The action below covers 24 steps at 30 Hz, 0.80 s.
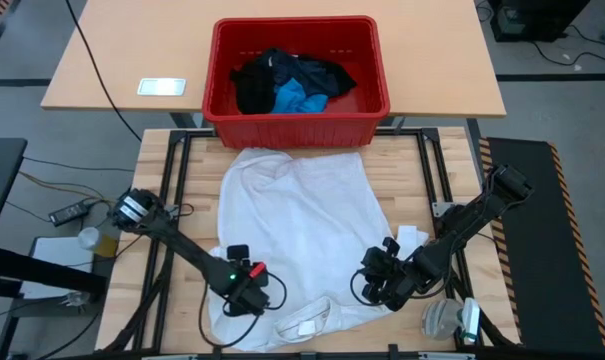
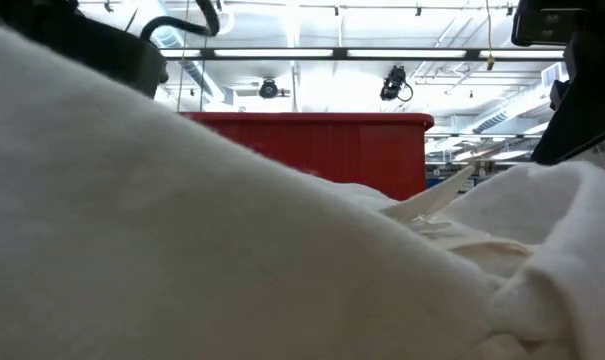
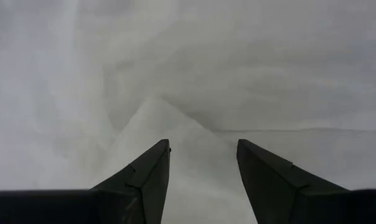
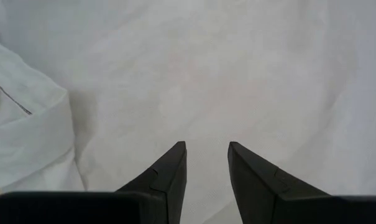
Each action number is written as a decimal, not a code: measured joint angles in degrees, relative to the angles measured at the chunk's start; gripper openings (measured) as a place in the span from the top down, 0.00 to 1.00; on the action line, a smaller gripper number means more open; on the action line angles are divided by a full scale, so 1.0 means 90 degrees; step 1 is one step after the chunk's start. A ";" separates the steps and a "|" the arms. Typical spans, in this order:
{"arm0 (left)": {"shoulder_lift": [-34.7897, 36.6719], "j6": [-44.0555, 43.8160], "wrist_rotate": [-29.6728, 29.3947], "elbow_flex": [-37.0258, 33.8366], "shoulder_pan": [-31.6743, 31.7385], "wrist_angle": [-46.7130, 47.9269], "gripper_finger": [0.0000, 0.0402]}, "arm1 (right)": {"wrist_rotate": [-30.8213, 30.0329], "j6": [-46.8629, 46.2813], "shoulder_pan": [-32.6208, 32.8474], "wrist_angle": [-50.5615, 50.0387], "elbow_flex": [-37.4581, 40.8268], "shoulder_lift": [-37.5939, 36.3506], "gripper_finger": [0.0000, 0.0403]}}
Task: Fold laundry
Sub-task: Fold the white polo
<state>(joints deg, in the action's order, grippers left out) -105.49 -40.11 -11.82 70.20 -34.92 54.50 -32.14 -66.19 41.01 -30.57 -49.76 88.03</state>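
A white shirt [image 1: 297, 235] lay spread on the wooden table [image 1: 157, 180], its top edge touching a red crate [image 1: 295, 110] that held black garments [image 1: 262, 85] and a blue piece [image 1: 300, 98]. The left gripper [image 1: 244, 293] rested on the shirt's lower left part, its fingers [image 3: 144, 177] spread with a ridge of cloth between them. The right gripper [image 1: 380, 282] stood at the shirt's lower right edge, fingers [image 4: 166, 177] narrowly apart over flat cloth, gripping nothing visible.
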 joint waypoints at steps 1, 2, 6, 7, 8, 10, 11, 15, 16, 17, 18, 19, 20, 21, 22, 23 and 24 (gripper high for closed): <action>0.0000 0.0001 -0.0013 0.0077 -0.0015 -0.0049 0.52 | 0.0000 0.0012 0.0000 0.0001 0.0000 0.0000 0.68; 0.0006 0.0003 -0.0053 0.0127 -0.0035 -0.0100 0.52 | -0.0008 0.0026 0.0000 0.0007 0.0000 0.0000 0.68; -0.0113 0.0001 -0.0117 0.0125 0.0025 -0.0083 0.52 | -0.0116 0.0044 0.0009 0.0009 0.0000 0.0000 0.68; -0.0177 0.0024 -0.0138 0.0125 0.0056 -0.0105 0.52 | -0.0119 0.0044 0.0007 0.0009 0.0000 0.0001 0.68; -0.0240 0.0059 -0.0155 0.0125 0.0083 -0.0096 0.52 | -0.0124 0.0044 0.0007 0.0007 0.0000 0.0000 0.68; -0.0352 0.0122 -0.0182 0.0125 0.0096 -0.0051 0.52 | -0.0149 0.0044 0.0007 0.0010 0.0000 0.0000 0.68; -0.0403 0.0148 -0.0173 0.0125 0.0086 0.0010 0.52 | -0.0150 0.0044 0.0007 0.0010 0.0000 0.0000 0.68; -0.0474 0.0111 -0.0159 0.0123 0.0072 0.0775 0.52 | -0.0146 0.0044 0.0007 0.0010 0.0000 0.0000 0.68; -0.0474 0.0080 -0.0171 0.0123 0.0076 0.0938 0.52 | -0.0148 0.0044 0.0012 0.0009 0.0000 0.0000 0.68; -0.0474 0.0069 -0.0177 0.0123 0.0075 0.1050 0.52 | -0.0146 0.0045 0.0018 0.0009 0.0000 0.0000 0.68; -0.0462 0.0065 -0.0191 0.0123 0.0065 0.1140 0.52 | -0.0146 0.0044 0.0019 0.0010 0.0000 0.0000 0.68; -0.0445 0.0056 -0.0207 0.0123 0.0041 0.1211 0.52 | -0.0146 0.0044 0.0019 0.0009 0.0000 0.0000 0.68; -0.0416 0.0050 -0.0216 0.0123 0.0020 0.1250 0.52 | -0.0146 0.0044 0.0017 0.0007 0.0000 0.0000 0.68; -0.0400 0.0050 -0.0213 0.0125 0.0001 0.1282 0.52 | -0.0146 0.0044 0.0018 0.0010 0.0000 0.0000 0.68; -0.0396 0.0054 -0.0212 0.0125 -0.0009 0.1323 0.52 | -0.0146 0.0044 0.0018 0.0013 0.0000 0.0000 0.68; -0.0398 0.0083 -0.0194 0.0125 -0.0022 0.1363 0.53 | -0.0146 0.0044 0.0017 0.0023 0.0000 0.0000 0.68; -0.0403 0.0134 -0.0193 0.0125 -0.0054 0.1372 0.54 | -0.0146 0.0044 0.0019 0.0049 0.0000 0.0000 0.68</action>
<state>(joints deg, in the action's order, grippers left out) -109.12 -38.90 -13.56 71.33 -35.41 66.85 -33.45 -65.80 41.19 -30.13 -49.76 88.03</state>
